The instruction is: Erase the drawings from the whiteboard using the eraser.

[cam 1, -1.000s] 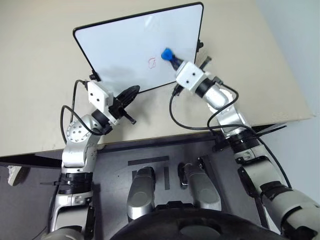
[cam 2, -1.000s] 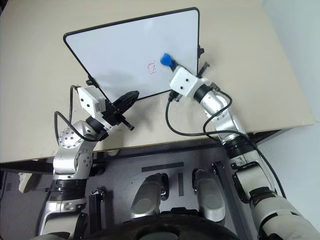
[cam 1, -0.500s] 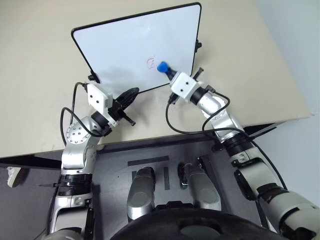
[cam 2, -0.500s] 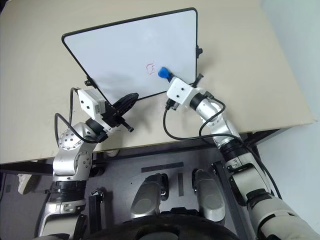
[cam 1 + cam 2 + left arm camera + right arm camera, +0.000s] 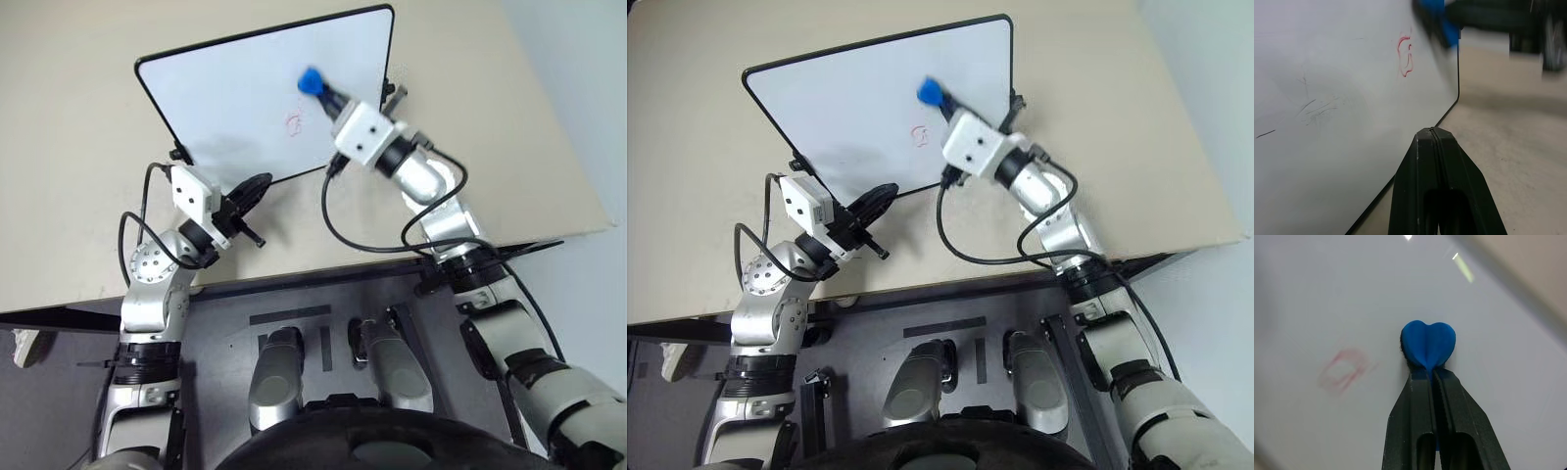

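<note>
**Mia:** What is the biggest thing here?

**Ben:** The wide beige counter (image 5: pixel 78 147). On it, in the upper middle of the head picture, lies the big shiny white whiteboard with a thin black frame (image 5: pixel 235 88).

**Mia:** And the arms?

**Ben:** The right gripper (image 5: pixel 326 96) has its fingers squeezed on the small bright blue eraser (image 5: pixel 310 81), up near the board's top right. The left gripper (image 5: pixel 257 184) sits by the board's lower edge, fingers closed on nothing.

**Mia:** Is the drawing gone?

**Ben:** No. The little red marker scribble (image 5: pixel 294 121) sits just below the eraser.

**Mia:** What could go wrong?

**Ben:** I think the eraser could miss the scribble, or the board could slide when pushed, as nothing holds it.

**Mia:** Any words to read?

**Ben:** None that I can see.
</note>
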You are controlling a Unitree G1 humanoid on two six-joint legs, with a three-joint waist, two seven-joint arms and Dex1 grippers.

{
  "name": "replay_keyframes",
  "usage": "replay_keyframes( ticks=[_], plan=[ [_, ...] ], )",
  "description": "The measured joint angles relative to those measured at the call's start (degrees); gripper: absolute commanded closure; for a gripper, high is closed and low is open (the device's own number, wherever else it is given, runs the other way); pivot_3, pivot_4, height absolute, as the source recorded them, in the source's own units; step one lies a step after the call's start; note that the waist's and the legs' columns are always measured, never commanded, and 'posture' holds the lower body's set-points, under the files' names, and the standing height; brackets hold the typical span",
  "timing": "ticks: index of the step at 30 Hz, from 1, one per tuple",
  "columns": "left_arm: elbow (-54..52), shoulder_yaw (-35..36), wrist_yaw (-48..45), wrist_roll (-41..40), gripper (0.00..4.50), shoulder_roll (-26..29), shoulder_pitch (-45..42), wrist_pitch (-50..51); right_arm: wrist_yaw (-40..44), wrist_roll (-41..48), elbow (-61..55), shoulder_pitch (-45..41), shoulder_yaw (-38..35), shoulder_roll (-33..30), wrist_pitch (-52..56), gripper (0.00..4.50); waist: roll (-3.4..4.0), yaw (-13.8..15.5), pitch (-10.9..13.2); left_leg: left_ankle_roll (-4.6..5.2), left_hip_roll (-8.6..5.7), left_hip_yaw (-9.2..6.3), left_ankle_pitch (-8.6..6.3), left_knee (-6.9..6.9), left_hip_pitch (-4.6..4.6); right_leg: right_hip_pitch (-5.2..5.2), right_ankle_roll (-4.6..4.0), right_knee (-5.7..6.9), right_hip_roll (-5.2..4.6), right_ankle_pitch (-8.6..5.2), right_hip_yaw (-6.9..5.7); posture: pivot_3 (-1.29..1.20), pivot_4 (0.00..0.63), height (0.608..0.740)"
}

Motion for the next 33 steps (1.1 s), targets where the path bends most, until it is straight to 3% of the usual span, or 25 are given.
replay_keyframes(
  ticks=[15,33],
  plan=[
    [-0.07,-0.17,0.08,0.02,4.5,-0.26,0.33,0.0,2.22,-0.69,10.76,4.05,5.09,2.48,-1.89,4.48,-0.02,-0.05,-0.01,-0.01,0.0,-0.01,-0.12,0.09,0.1,0.02,-0.01,0.11,0.0,0.11,0.0,0.0,0.15,0.74],
    [-0.62,-0.18,0.21,0.01,4.5,-0.23,0.94,0.02,-0.59,-0.62,3.33,-0.74,1.08,2.77,-1.4,4.48,-0.04,0.01,-0.01,-0.02,0.0,-0.03,-0.13,0.18,0.09,-0.02,-0.08,0.11,0.01,0.09,-0.01,0.0,0.15,0.74]
  ],
)
